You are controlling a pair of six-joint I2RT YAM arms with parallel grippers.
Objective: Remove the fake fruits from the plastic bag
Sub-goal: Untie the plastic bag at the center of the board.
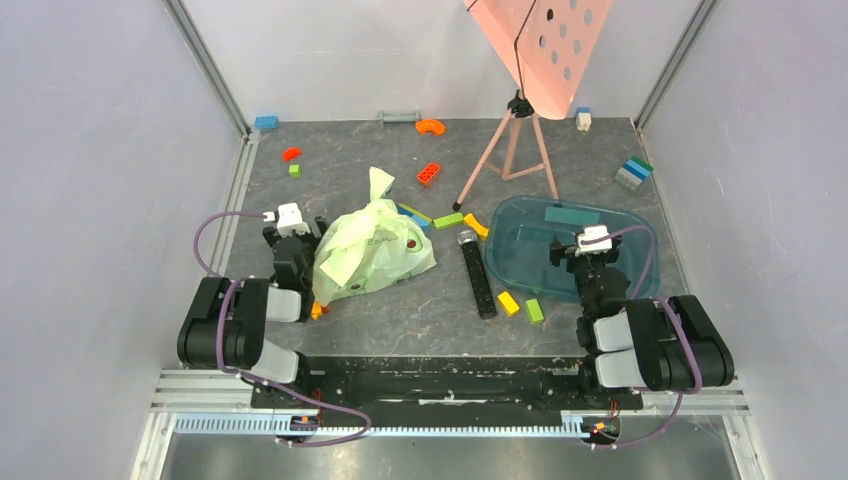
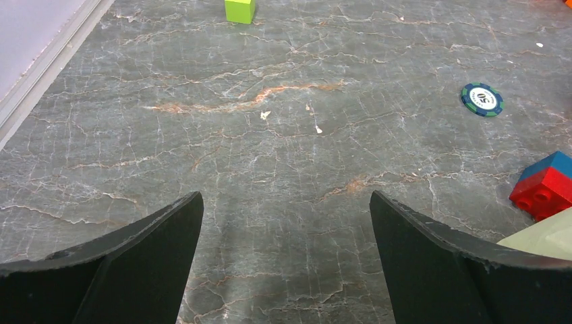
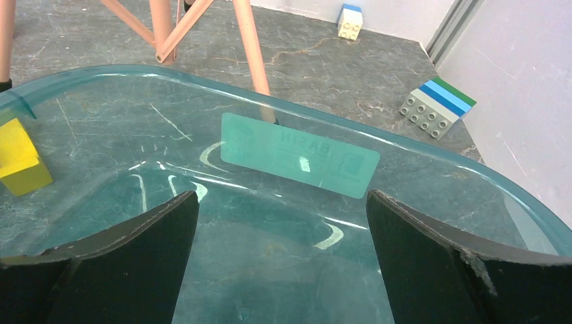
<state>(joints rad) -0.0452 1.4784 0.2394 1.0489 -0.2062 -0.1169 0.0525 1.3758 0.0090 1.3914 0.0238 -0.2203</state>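
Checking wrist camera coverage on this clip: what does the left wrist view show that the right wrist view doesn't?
Left wrist only: a poker chip, a red-and-blue brick, a green cube and a pale-green corner, probably the plastic bag. Right wrist only: the teal tray with its label, a yellow block, pink tripod legs and stacked bricks. Both: the grey table, and an open, empty gripper, the left gripper and the right gripper.

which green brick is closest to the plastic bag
The long green brick just right of the plastic bag; the green cube sits back left, the short green brick before the tray.
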